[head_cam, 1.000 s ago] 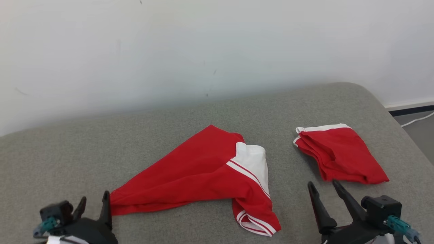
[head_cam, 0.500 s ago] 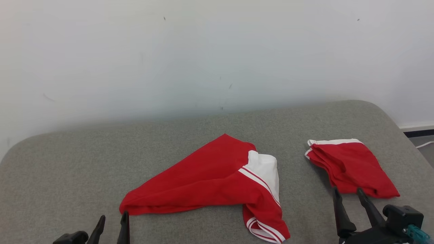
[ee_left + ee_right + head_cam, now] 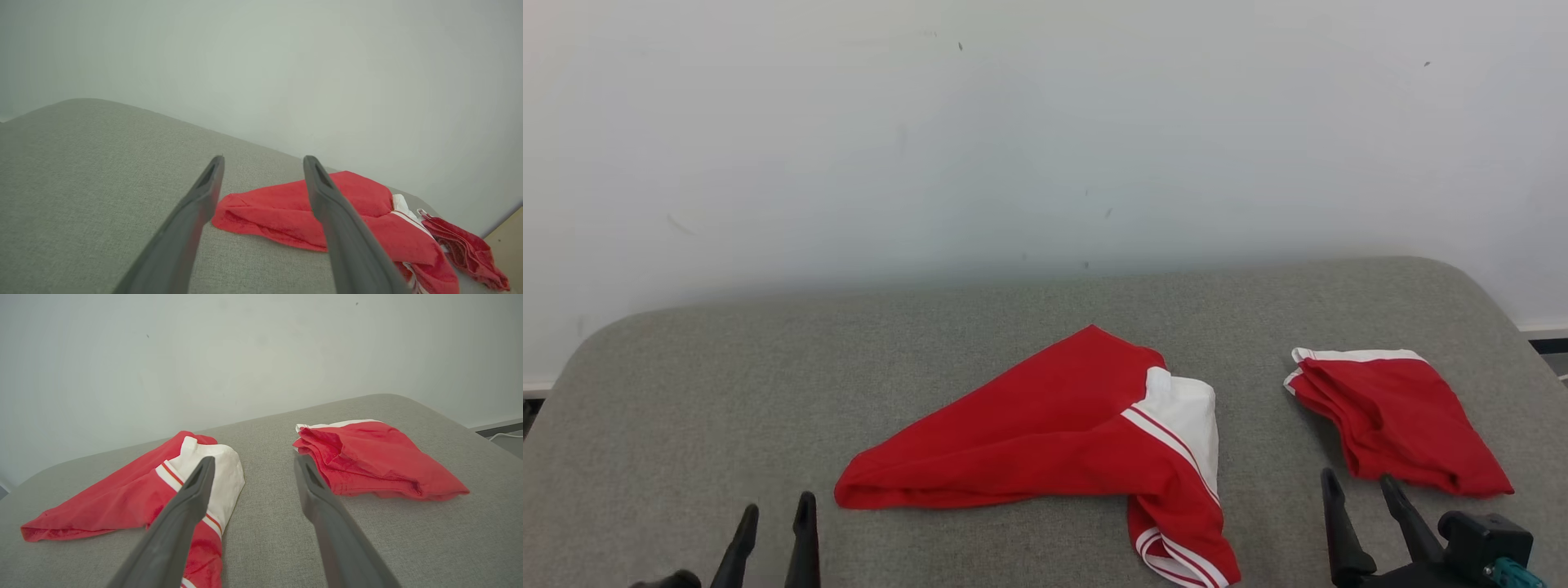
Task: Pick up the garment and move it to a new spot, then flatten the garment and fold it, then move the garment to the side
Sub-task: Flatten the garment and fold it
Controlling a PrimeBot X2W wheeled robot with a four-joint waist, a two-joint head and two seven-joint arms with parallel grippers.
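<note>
Wide-spread right pincer (image 3: 254, 459) over grey cushion (image 3: 265, 539), between crumpled red-and-white garment (image 3: 122, 498) and folded red garment (image 3: 367, 457)

Materials shown: the grey padded surface (image 3: 727, 392) is coarse woven upholstery cloth, matt, with a fine flecked grain. The loose red garment with white panel and white stripes (image 3: 1029, 441) is thin, soft cloth, matt and creased along its folds. The folded red garment with white edge band (image 3: 1401, 420) is of like cloth, rumpled in layers. The left gripper (image 3: 778, 501) and right gripper (image 3: 1356, 476) have long dark fingers that look plastic, smooth and matt. The pale wall (image 3: 1013, 122) is smooth and matt, lightly specked.
</note>
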